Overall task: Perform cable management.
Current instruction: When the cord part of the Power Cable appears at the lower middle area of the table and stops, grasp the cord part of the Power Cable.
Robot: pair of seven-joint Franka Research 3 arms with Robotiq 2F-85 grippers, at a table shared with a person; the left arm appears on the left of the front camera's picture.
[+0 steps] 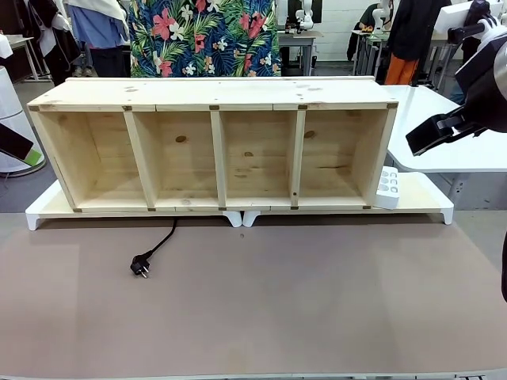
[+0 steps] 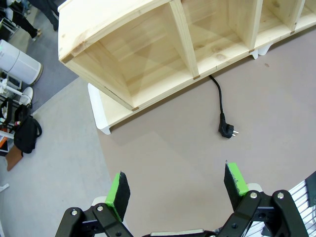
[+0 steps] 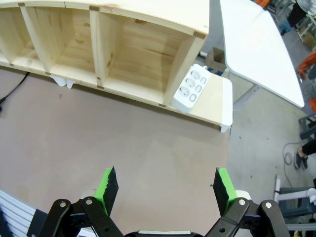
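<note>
- The left gripper (image 2: pixel 175 177) is wide open and holds nothing
- The right gripper (image 3: pixel 165 173) is the same, wide open and empty
- The cable (image 1: pixel 162 240) lies on the table (image 1: pixel 317 301), and its power strip (image 1: pixel 387 188) leans on the shelf (image 1: pixel 214 95)

One wooden shelf (image 1: pixel 214 93) along the far edge of the tabletop (image 1: pixel 317 301), with four compartments. Two white risers (image 1: pixel 432 199) beneath. One black cable (image 1: pixel 162 240), one plug (image 1: pixel 139 266), left-of-centre. One white power strip (image 1: pixel 386 188) at the shelf's right end. Two grippers, left gripper (image 2: pixel 177 185) and right gripper (image 3: pixel 165 182), two fingers each.
</note>
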